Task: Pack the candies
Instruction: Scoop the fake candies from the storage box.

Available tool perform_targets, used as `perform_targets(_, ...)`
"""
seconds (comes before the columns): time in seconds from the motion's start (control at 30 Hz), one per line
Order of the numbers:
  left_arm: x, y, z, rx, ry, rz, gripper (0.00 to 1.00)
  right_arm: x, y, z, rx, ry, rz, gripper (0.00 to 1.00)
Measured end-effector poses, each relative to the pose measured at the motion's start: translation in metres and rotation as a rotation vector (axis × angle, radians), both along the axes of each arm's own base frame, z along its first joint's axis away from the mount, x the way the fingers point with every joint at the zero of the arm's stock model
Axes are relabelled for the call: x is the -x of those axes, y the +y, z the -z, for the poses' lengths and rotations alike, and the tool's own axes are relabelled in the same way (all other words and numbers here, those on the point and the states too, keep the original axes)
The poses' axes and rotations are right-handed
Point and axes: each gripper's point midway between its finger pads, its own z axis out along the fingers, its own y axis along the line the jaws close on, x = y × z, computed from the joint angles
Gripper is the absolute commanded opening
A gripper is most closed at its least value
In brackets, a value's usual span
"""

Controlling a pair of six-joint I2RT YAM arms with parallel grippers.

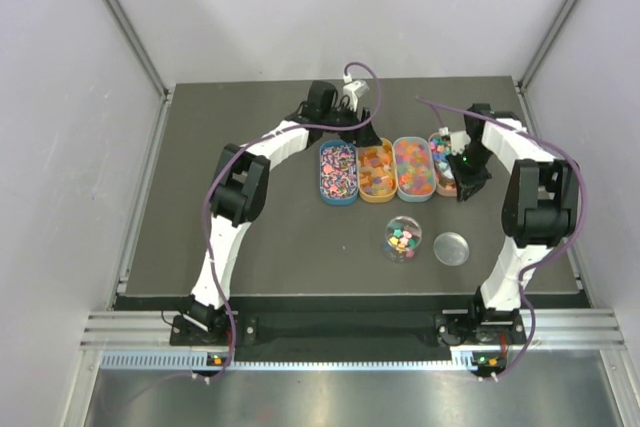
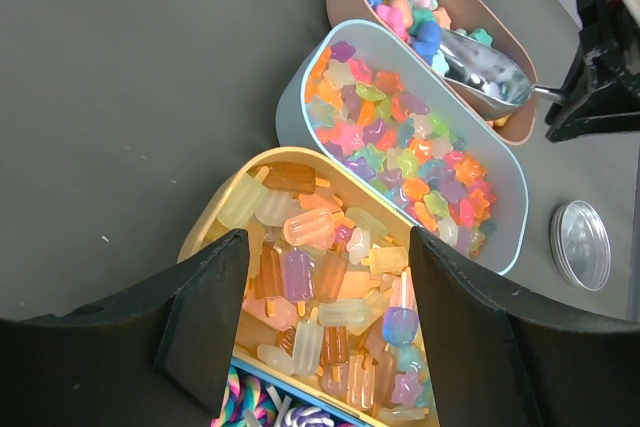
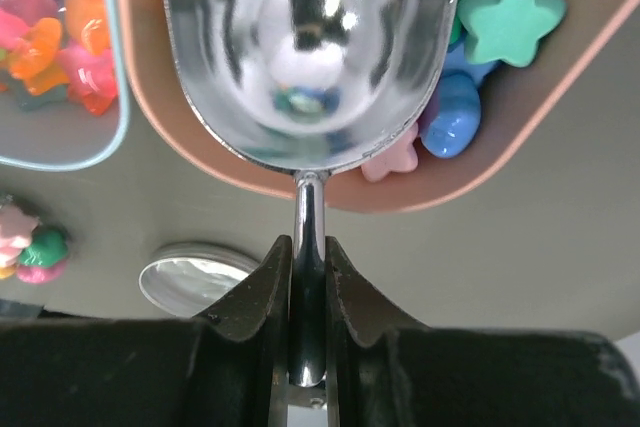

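The candies fill four oval trays in a row: pink-black-white bits in the blue tray [image 1: 338, 172], popsicle gummies [image 2: 320, 277] in the yellow tray [image 1: 376, 169], rainbow gummies [image 2: 400, 142] in the pale blue tray [image 1: 414, 167], pastel stars [image 3: 510, 12] in the pink tray [image 1: 443, 162]. My left gripper [image 2: 330, 287] hangs open over the yellow tray, nothing between its fingers. My right gripper [image 3: 308, 247] is shut on the handle of the silver scoop [image 3: 300, 47]. The scoop's bowl lies empty over the near end of the pink tray.
A clear round jar [image 1: 403, 238] holding some candies stands in front of the trays. Its metal lid [image 1: 452, 248] lies flat beside it on the right. The dark mat [image 1: 250, 237] ends at a metal rail near the arm bases.
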Motion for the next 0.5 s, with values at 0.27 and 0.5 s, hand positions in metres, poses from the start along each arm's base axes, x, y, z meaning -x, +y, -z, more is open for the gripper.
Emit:
perform_targets(0.27,0.01,0.001,-0.004,-0.012,0.005,0.011,0.7,0.007,0.005,0.026,-0.02,-0.064,0.044,0.0)
perform_targets(0.5,0.016,0.0,-0.016,-0.017,-0.019,0.027,0.7,0.006,0.007,0.024,-0.029,-0.123,0.061,0.0)
